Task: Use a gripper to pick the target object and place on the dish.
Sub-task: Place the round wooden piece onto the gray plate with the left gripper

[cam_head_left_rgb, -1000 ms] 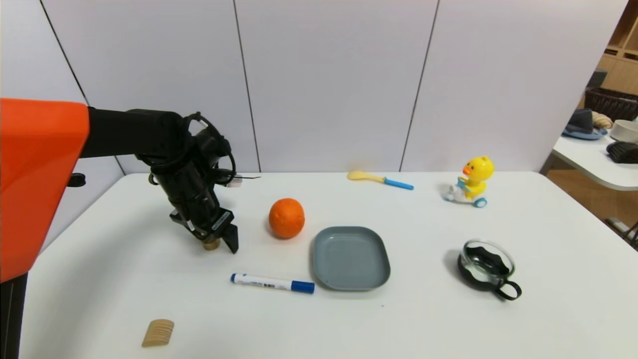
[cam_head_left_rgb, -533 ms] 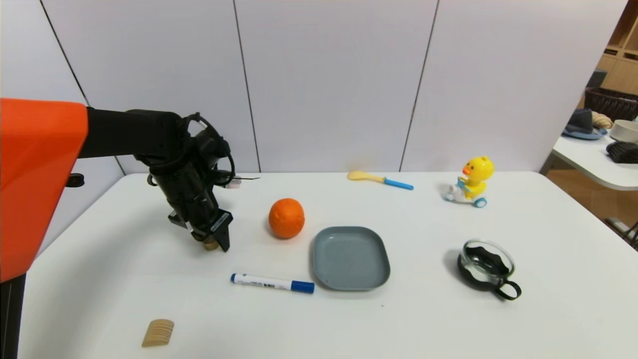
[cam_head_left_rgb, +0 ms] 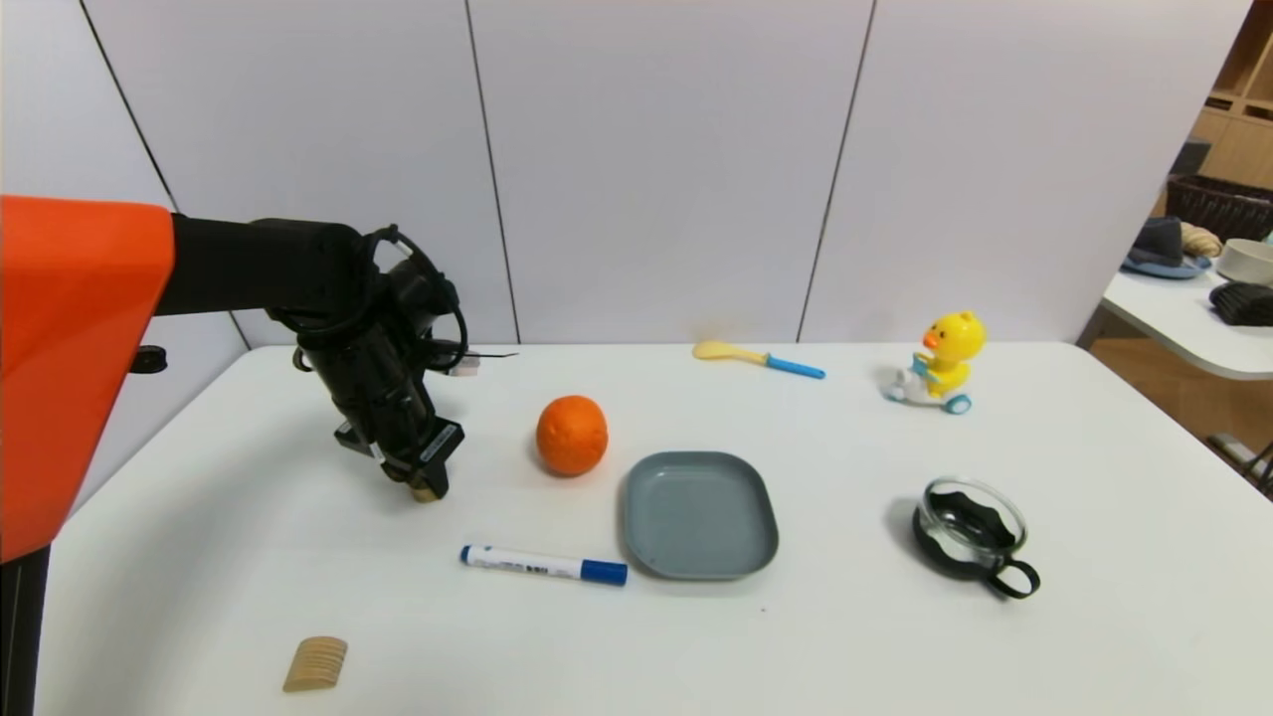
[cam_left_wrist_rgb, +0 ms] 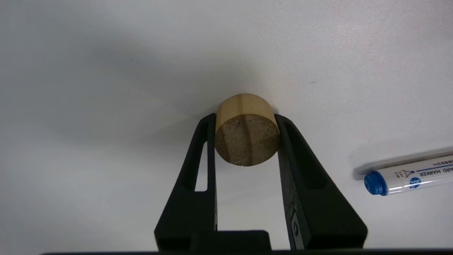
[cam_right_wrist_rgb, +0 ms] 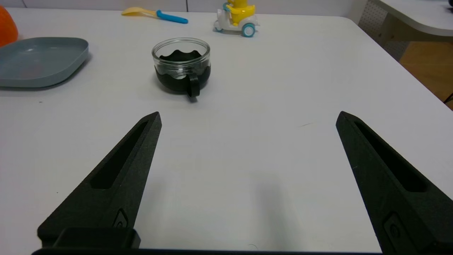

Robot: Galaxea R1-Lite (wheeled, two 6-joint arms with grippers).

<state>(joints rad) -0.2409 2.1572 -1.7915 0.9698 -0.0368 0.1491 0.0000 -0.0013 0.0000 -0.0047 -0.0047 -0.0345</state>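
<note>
Reference landmark: the grey-blue dish [cam_head_left_rgb: 701, 516] on the table [cam_head_left_rgb: 855, 636]. The left gripper [cam_left_wrist_rgb: 246, 129] is positioned left of the dish and the orange [cam_head_left_rgb: 572, 436], its fingers pinching the wooden cylinder [cam_left_wrist_rgb: 247, 136] from two opposite sides. The cylinder is located at the table surface, well apart from the dish. The marker [cam_head_left_rgb: 544, 565] lies between the ridged wooden block [cam_head_left_rgb: 316, 664] and the dish. The right gripper [cam_right_wrist_rgb: 248, 118] is parked on the near right side of the dish, fingers spread.

Bright orange arm cover, black forearm, looping black cables, black tapering slotted fingers [cam_left_wrist_rgb: 308, 170] with small screws
</note>
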